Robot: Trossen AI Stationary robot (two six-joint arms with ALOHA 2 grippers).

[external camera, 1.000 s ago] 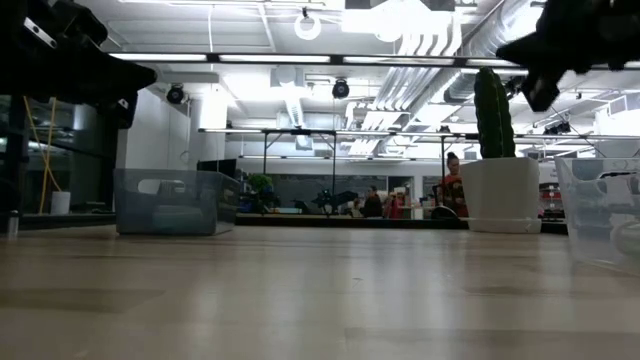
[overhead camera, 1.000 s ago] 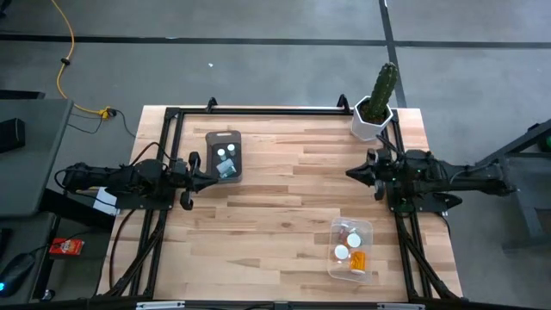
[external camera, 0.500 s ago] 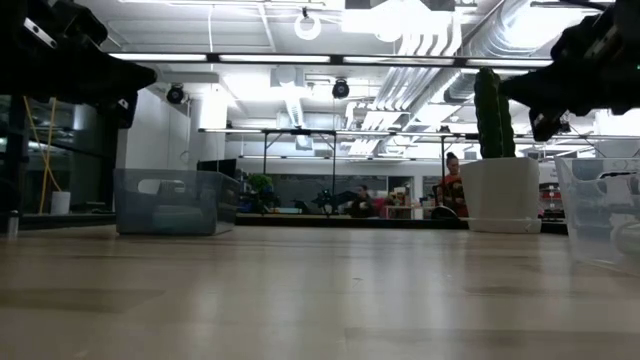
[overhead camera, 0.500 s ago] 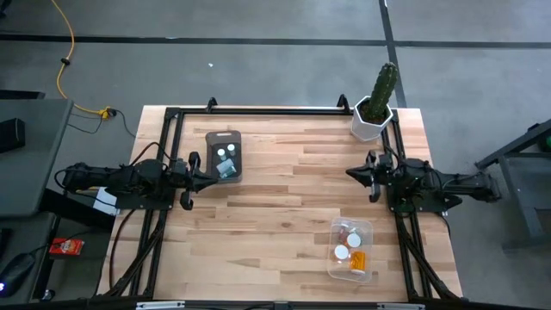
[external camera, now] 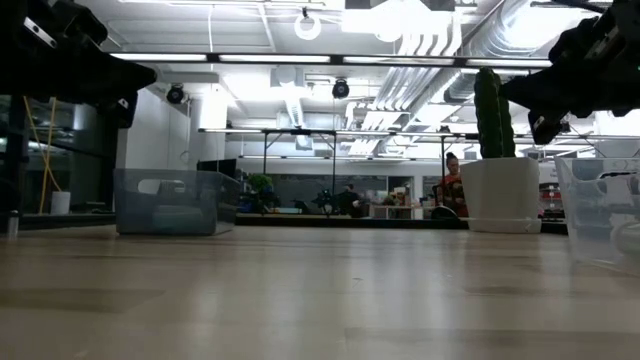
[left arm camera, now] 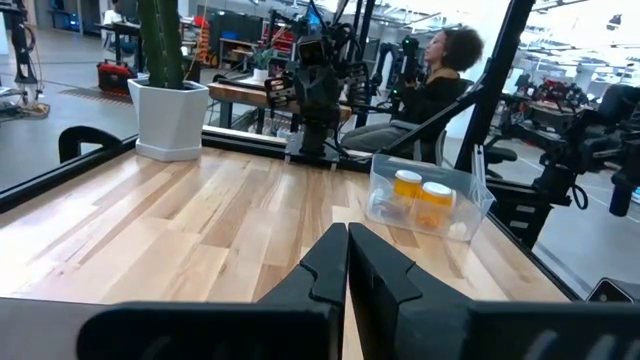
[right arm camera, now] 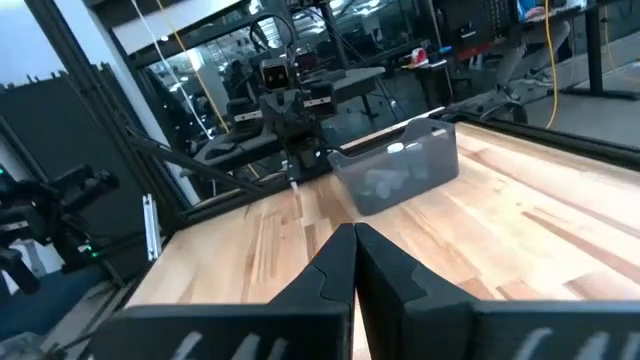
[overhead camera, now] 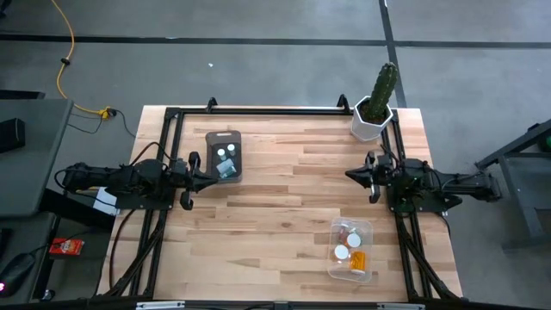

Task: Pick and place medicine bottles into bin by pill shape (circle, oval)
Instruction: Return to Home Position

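Orange plastic medicine bottles [overhead camera: 356, 258] in clear bin [overhead camera: 366, 227]: I judge light, rigid, slick; grip mid-body. Empty, fingers pressed together: left gripper [overhead camera: 209, 176], right gripper [overhead camera: 349, 174].

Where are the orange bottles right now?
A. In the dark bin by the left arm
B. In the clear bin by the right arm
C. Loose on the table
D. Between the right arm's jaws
B: the high view shows the orange bottles lying inside the clear bin.
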